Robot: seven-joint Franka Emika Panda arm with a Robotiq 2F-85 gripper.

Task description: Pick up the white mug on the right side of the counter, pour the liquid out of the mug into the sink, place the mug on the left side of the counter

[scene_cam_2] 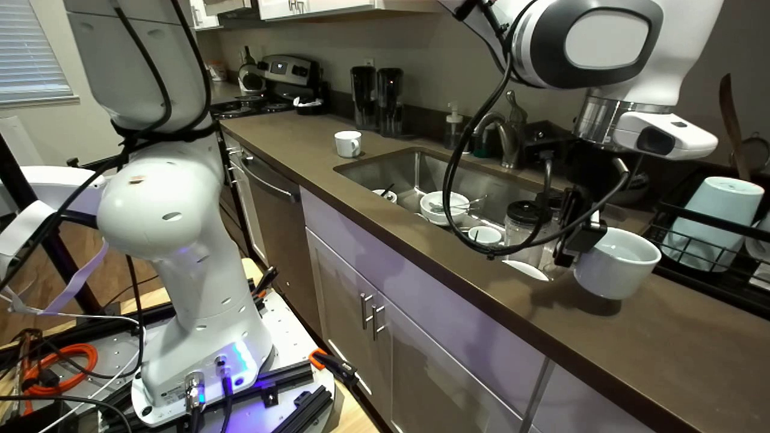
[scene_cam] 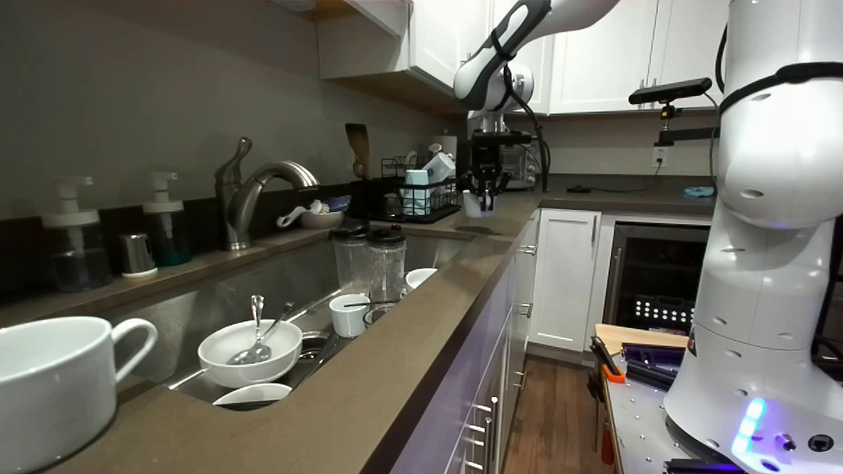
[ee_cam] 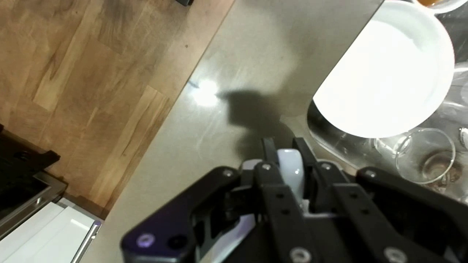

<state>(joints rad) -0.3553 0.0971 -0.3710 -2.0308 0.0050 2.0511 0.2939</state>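
Note:
The white mug [scene_cam: 475,205] hangs a little above the counter [scene_cam_2: 680,343], with its shadow below it. In an exterior view the mug [scene_cam_2: 616,267] is about upright, close beside the sink's end. Its inside looks pale; I cannot tell the liquid level. My gripper [ee_cam: 286,146] is shut on the mug's handle [ee_cam: 291,164], which shows between the fingers in the wrist view. Most of the mug's body is hidden behind the gripper there. The sink [scene_cam_2: 388,170] holds white bowls, cups and clear jars with black lids.
Another white mug [scene_cam_2: 347,144] stands on the counter past the sink's far end; it also shows large in an exterior view [scene_cam: 53,388]. A faucet [scene_cam: 245,204] rises behind the sink. A black dish rack [scene_cam: 431,216] with cups stands close to the held mug.

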